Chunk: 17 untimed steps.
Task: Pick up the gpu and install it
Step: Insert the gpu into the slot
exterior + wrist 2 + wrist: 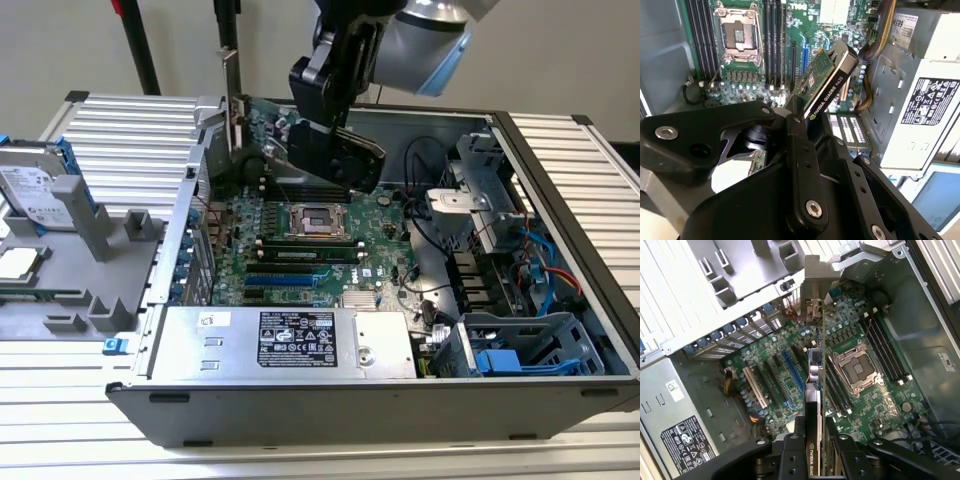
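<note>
Black metal gripper (pixel 814 450), jaws clamped on the flat green-and-black gpu with silver bracket (pixel 812 400), edge-down above the large green motherboard (pixel 875 407); any tilt risks jamming beside its slot.

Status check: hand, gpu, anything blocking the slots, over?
Hand shut on the gpu. Card on edge, bracket up by the case rear, above the motherboard, not yet seated. Nothing seen between card and slots.

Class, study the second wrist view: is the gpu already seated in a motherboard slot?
No: the gripper holds the gpu tilted in the air above the motherboard, not pressed into any slot.
</note>
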Tool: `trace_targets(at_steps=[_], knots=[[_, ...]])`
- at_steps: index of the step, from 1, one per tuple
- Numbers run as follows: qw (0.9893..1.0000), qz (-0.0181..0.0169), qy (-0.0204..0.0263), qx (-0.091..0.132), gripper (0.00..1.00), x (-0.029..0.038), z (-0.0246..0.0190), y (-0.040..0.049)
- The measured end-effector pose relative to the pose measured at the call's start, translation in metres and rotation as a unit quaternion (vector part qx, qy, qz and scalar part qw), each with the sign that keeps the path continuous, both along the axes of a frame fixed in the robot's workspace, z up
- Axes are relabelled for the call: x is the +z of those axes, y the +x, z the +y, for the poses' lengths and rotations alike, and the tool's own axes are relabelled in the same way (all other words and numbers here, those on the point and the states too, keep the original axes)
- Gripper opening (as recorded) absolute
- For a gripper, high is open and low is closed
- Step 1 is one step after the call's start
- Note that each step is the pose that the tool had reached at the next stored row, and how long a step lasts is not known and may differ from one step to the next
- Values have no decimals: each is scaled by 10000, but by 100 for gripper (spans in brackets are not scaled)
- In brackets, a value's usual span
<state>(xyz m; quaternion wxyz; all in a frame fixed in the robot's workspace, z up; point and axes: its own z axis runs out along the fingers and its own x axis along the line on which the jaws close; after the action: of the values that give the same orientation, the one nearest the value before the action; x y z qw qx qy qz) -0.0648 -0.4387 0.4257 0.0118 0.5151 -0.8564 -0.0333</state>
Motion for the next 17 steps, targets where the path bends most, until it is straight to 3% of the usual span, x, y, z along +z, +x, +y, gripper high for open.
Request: trace_targets(at_steps=[9,17], knots=[[9991,0,0,413,0,0,0,16],[9969,0,0,782,0,0,0,28]])
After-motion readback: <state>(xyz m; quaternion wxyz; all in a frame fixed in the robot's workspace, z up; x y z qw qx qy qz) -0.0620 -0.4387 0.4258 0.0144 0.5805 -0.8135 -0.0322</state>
